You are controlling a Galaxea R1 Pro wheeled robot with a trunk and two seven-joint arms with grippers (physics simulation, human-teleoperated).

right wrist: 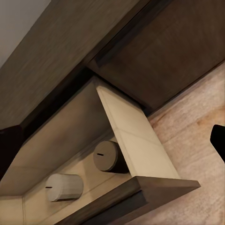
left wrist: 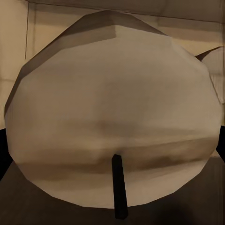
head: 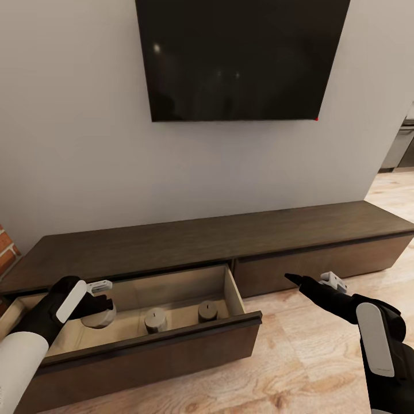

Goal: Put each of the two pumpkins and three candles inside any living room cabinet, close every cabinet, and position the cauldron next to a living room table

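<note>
Left wrist view was blocked by a stubby tan candle my left gripper held inside the dark wooden cabinet's open drawer, beside two candles; my right gripper's jaws I couldn't judge.

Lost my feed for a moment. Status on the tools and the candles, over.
Left tool over the open drawer, shut on third candle. Two candles standing inside drawer. Right tool empty, over the floor, grip state unclear. Nothing in the way.
</note>
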